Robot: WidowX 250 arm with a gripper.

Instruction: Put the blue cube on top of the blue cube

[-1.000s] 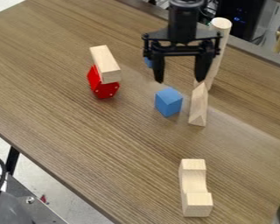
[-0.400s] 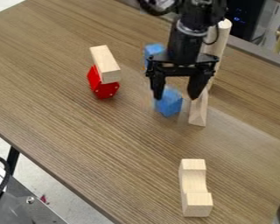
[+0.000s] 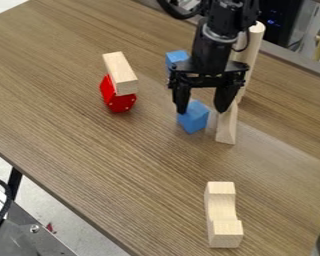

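The black gripper (image 3: 201, 110) hangs open over the upper middle of the table, its fingers spread apart. Just below and partly behind the finger on the left of the view is a blue cube (image 3: 193, 119) resting on the table, its upper part partly covered by that finger. Farther back, left of the gripper's body, stands another blue cube (image 3: 177, 57), partly hidden by the arm.
A wooden wedge (image 3: 227, 126) lies right beside the near blue cube, with a tall wooden cylinder (image 3: 252, 44) behind it. At left a wooden block (image 3: 120, 72) leans on a red piece (image 3: 117, 98). A notched wooden block (image 3: 222, 215) lies on the table (image 3: 109, 175) at the front.
Compared with a second ago, the gripper is lower and nearer the front blue cube, and the arm's wrist has come into view. More of the rear blue cube shows. The blocks have stayed put.
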